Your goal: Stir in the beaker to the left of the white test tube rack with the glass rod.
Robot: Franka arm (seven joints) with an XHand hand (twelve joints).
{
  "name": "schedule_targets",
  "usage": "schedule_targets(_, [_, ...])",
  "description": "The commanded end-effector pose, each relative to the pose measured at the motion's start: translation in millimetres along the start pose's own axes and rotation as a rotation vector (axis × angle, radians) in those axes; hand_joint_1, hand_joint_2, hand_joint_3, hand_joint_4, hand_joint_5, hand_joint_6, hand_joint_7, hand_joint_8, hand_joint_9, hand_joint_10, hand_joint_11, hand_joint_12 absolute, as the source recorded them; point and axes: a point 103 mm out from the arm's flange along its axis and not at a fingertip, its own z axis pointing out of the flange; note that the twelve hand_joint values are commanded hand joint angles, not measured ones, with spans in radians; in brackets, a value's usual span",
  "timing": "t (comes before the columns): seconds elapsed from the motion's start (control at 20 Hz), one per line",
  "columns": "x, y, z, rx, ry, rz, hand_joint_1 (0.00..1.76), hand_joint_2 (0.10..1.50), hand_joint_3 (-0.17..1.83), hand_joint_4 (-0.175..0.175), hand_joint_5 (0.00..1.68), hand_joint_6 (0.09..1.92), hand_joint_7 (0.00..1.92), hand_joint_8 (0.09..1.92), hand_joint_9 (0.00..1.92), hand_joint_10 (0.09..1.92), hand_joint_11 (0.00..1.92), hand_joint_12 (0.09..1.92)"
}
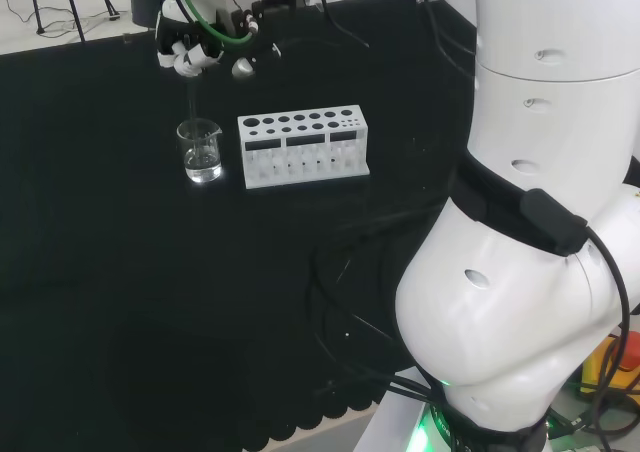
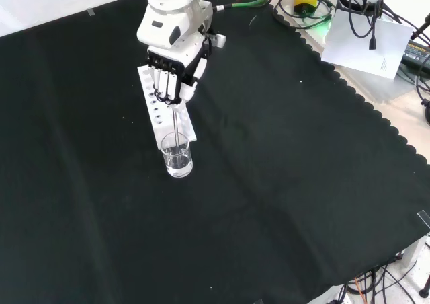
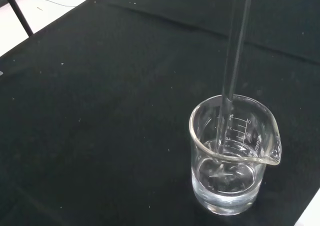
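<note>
In the head view, a white test tube rack (image 1: 303, 149) stands on the black-clothed tabletop (image 1: 120, 292), with a clear glass beaker (image 1: 200, 151) just beside its left end. In the front view, the robot hand (image 2: 173, 75) hangs over the rack, fingers curled round a glass rod (image 2: 176, 126) that runs down into the beaker in front. In the wrist view, the near-upright rod dips into clear liquid low in the spouted, graduated beaker.

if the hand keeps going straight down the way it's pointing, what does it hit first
Probably the beaker. The hand hangs above it, fingers curled on the glass rod, whose lower end already stands inside. The rod would likely meet the beaker's bottom first, though depth is unclear.
</note>
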Motion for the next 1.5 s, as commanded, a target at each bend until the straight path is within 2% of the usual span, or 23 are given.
schedule_targets(0.05, [-1,9,4,0.005,-0.004,0.001,1.40,1.10,0.00,-0.175,0.98,0.61,0.86,1.27,1.11,1.09,1.53,0.75])
schedule_targets(0.25, [-14,13,6,0.007,0.023,0.002,1.40,1.10,0.00,-0.175,0.98,0.61,0.86,1.27,1.11,1.09,1.53,0.75])
schedule_targets(0.7, [-32,-3,6,-0.001,0.019,0.041,1.40,1.10,0.00,-0.175,0.98,0.61,0.87,1.27,1.11,1.09,1.53,0.75])
schedule_targets(1.1, [-9,-10,7,0.004,0.014,0.025,1.40,1.10,0.00,-0.175,0.98,0.61,0.87,1.27,1.11,1.09,1.53,0.75])
schedule_targets(1.5, [-6,3,9,0.014,0.008,0.011,1.40,1.10,0.00,-0.175,0.98,0.62,0.87,1.27,1.11,1.09,1.53,0.75])
